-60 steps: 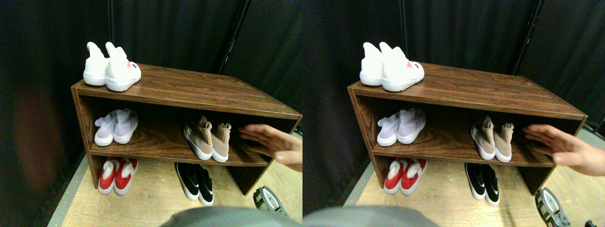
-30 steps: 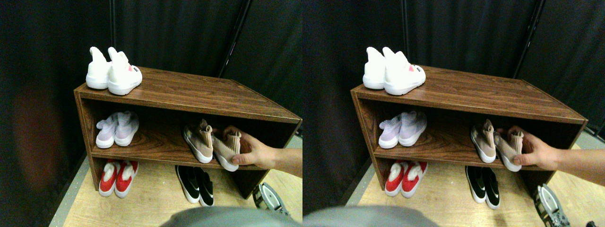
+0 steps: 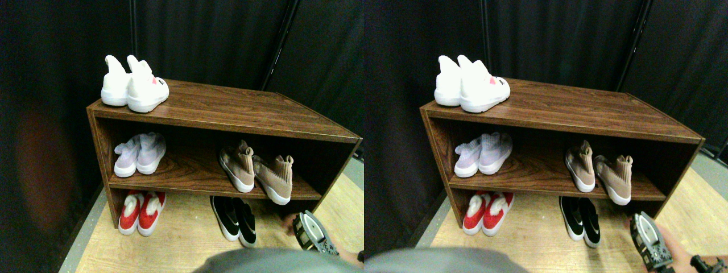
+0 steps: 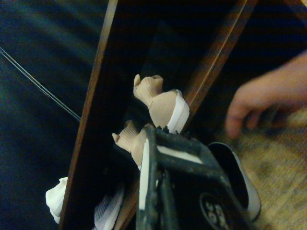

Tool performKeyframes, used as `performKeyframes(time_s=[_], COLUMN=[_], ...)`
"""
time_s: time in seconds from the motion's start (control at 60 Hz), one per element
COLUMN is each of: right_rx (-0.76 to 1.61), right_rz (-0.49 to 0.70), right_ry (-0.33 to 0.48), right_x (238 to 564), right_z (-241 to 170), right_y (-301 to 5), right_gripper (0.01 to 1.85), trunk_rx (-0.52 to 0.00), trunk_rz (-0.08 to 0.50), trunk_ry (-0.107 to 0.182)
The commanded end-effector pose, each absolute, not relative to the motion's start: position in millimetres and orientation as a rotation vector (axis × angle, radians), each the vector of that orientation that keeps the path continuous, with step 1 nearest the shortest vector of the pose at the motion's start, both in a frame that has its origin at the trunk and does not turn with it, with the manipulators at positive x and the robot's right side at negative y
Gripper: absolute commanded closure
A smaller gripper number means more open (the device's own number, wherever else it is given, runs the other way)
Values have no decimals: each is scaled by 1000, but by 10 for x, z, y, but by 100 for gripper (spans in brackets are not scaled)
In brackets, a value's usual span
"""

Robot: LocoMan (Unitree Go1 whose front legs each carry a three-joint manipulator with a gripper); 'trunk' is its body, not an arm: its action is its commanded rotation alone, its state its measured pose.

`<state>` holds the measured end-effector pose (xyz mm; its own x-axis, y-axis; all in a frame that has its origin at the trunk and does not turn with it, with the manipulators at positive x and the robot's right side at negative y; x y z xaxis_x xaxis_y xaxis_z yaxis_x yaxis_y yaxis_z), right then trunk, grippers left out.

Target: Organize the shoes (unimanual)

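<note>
Since half a second before, the person's hand had left the middle shelf, leaving the right tan shoe (image 3: 274, 178) skewed, its toe over the front edge, apart from its mate, the left tan shoe (image 3: 239, 166). The whole picture had also shifted slightly, so the camera moved.

Stereo pair view: the shoe rack (image 3: 227, 114) stood against a dark curtain. White shoes (image 3: 133, 85) sat paired on the top board at its left end. Pale lilac shoes (image 3: 139, 153) sat paired at the left of the middle shelf, the tan pair to their right. On the floor under the rack stood red shoes (image 3: 141, 210) and black slip-ons (image 3: 234, 219), each pair side by side. The right gripper (image 3: 311, 232) hung low at lower right, near the floor, below and in front of the skewed shoe, touching nothing. I could not tell whether its jaws were spread or pressed together.

Wrist view: turned on its side. The gripper's dark frame (image 4: 168, 191) filled the lower part, pointing toward both tan shoes on the shelf. The person's hand (image 4: 268, 96) hovered blurred beside the rack, clear of the shoes.

Judgement: the scene looked freshly disturbed, approach step just starting. Next move likely calls for rising to shelf height and reaching the crooked tan shoe to set it straight beside its mate.
</note>
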<state>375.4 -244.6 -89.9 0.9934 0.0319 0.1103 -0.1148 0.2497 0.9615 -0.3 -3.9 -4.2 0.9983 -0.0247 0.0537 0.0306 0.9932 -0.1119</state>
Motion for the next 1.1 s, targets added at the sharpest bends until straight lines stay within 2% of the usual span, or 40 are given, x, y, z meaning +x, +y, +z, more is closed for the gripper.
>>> performKeyframes(time_s=[0.017,0.6,0.617,1.1], right_rx=[1307,1264,1263,1270], right_rz=[146,173,172,163], right_ry=[-105,-104,-104,-100], right_x=[3749,3636,3636,3597], right_z=[-799,-702,-701,-667], right_y=[-2403,-2366,-2365,-2347], right_gripper=[180,180,180,180], trunk_rx=[-129,-130,-129,-127], trunk_rz=[-36,-41,-40,-53], trunk_ry=[-51,-56,-68,-74])
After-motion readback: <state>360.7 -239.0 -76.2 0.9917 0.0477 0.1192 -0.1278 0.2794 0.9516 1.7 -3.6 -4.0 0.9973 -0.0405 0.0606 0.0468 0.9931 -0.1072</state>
